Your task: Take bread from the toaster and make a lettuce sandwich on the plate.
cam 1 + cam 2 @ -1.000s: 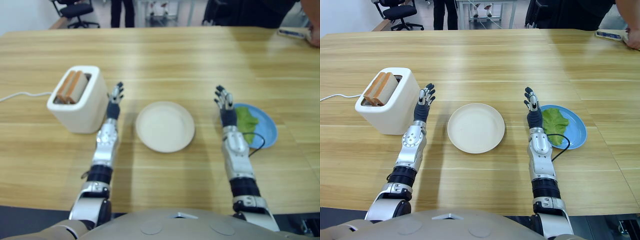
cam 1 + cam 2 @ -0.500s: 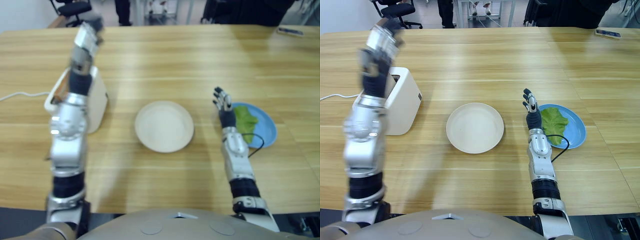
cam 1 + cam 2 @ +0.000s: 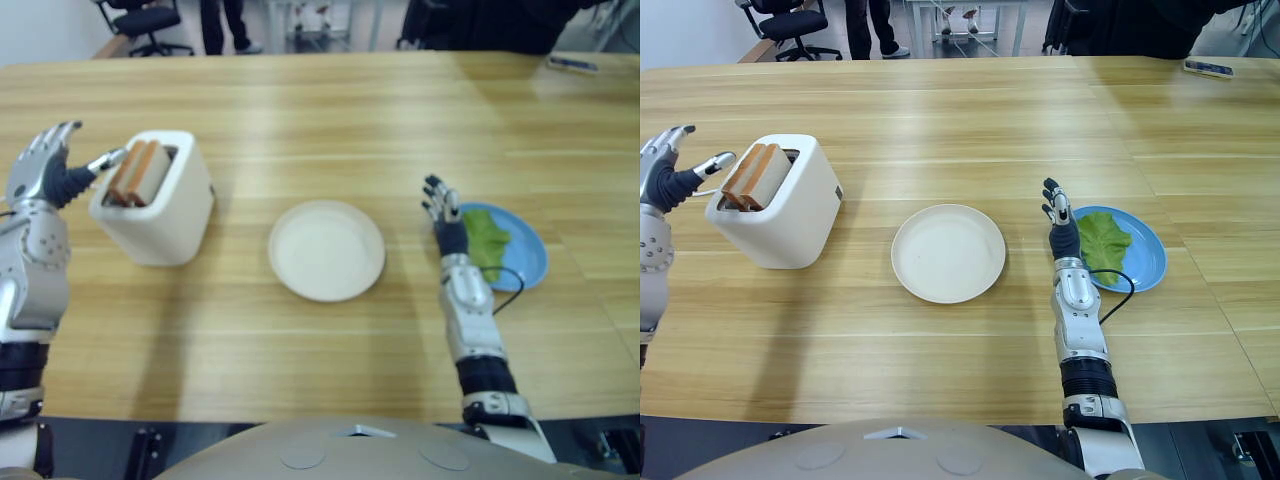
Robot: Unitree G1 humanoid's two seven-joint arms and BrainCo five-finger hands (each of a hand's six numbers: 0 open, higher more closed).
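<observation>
Brown bread slices (image 3: 752, 176) standing in toaster (image 3: 790, 215); left hand (image 3: 665, 170) splayed, empty, just beside it.
Judged light, stiff, crumbly: pinch the exposed top edges gently.

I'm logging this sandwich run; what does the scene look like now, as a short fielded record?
white toaster: left side, two brown bread slices upright in its slots
round cream plate: centre
green lettuce leaf: on round blue plate, right side
left hand: open, left of the toaster's top
right hand: open, beside the blue plate's left edge
</observation>
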